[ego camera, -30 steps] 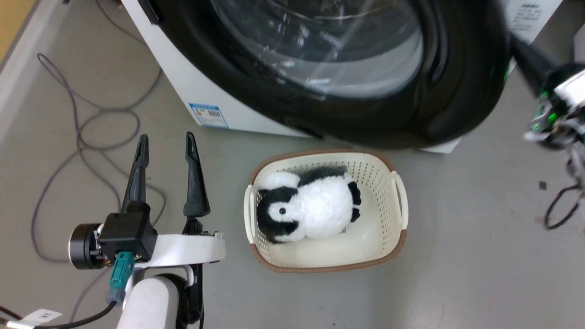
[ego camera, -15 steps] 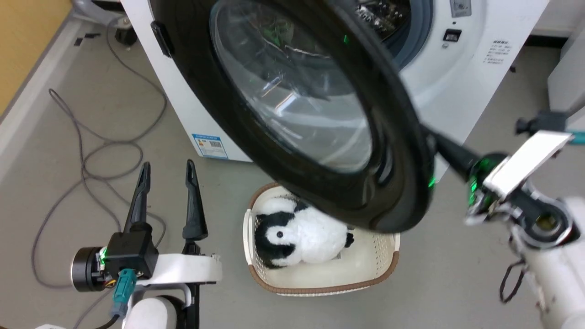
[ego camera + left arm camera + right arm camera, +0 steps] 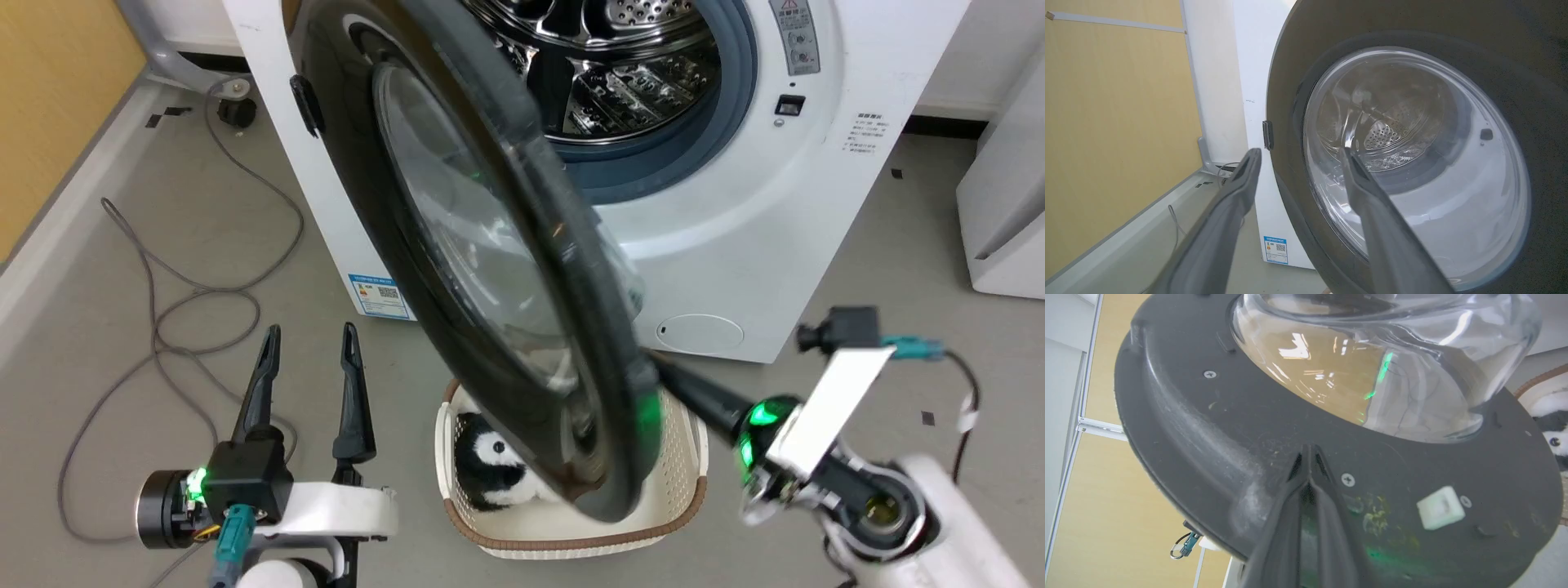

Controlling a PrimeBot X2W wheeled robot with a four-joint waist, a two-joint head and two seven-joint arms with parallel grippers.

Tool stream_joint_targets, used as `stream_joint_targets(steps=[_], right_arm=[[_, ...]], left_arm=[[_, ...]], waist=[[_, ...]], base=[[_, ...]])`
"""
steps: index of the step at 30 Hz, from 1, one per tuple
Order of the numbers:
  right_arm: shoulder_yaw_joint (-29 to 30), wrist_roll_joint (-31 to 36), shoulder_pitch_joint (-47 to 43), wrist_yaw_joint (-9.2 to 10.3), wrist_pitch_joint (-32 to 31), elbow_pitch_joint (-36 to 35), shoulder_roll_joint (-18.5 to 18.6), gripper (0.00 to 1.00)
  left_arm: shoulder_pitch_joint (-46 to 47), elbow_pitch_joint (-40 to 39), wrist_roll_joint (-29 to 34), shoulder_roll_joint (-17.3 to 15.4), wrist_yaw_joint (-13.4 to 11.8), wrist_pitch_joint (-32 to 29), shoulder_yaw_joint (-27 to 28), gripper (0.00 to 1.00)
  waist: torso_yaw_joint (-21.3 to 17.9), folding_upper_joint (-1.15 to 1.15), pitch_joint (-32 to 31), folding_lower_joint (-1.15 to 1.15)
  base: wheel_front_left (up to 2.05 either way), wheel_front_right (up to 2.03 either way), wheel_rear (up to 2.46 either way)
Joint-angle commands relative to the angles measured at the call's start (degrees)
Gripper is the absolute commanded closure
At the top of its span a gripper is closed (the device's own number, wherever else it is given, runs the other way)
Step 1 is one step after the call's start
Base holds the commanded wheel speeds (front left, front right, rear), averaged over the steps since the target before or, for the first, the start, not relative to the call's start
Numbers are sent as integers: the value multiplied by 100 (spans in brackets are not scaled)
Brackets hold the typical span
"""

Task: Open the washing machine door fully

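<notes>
Head view: the door [image 3: 457, 269] stands roughly half out from the washer [image 3: 735, 245], hinged on the robot's left and seen nearly edge-on. Its line runs from the hinge at upper left down to a free edge above the basket [image 3: 694, 490] and the toy [image 3: 490, 469] in it. The outer face points to the robot's left, the glass bowl back toward the drum [image 3: 629, 73]. The right gripper [image 3: 665, 377] meets the inner side near that free edge. The left gripper [image 3: 310, 328] hangs low and apart from the door, fingers spread, nothing between them.

Left wrist view: the left gripper [image 3: 1300, 152] looks along parted fingers at the door's [image 3: 1515, 81] outer face, not touching it.

Right wrist view: the right gripper [image 3: 1308, 451] has its fingers pressed together, tips set on the door's [image 3: 1208, 428] dark inner ring, between the bowl [image 3: 1372, 375] and the white latch block [image 3: 1440, 508]. It grasps nothing.

The step in hand looks like the push itself, mid-swing. The next move probably calls for carrying that push leftward on an arc about the hinge, keeping the tips on the slick ring until the door lies wide.
</notes>
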State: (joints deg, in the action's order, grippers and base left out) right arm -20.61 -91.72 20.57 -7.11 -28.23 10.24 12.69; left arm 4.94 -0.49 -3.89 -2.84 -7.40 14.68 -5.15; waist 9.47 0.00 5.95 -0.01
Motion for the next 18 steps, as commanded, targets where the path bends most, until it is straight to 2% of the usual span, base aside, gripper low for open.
stream_joint_targets(steps=[1, 18], right_arm=[[-47, 23, -119, -37, -44, -53, -53, 100], [-911, 296, -789, -37, -29, -484, -590, 100]], left_arm=[[-62, 17, 40, -4, 25, 32, 0, 0], [-272, 111, 101, -4, 43, 32, 75, 0]], waist=[[0, 0, -10, 1], [-62, 0, -192, 1]], base=[[0, 0, 0], [0, 0, 0]])
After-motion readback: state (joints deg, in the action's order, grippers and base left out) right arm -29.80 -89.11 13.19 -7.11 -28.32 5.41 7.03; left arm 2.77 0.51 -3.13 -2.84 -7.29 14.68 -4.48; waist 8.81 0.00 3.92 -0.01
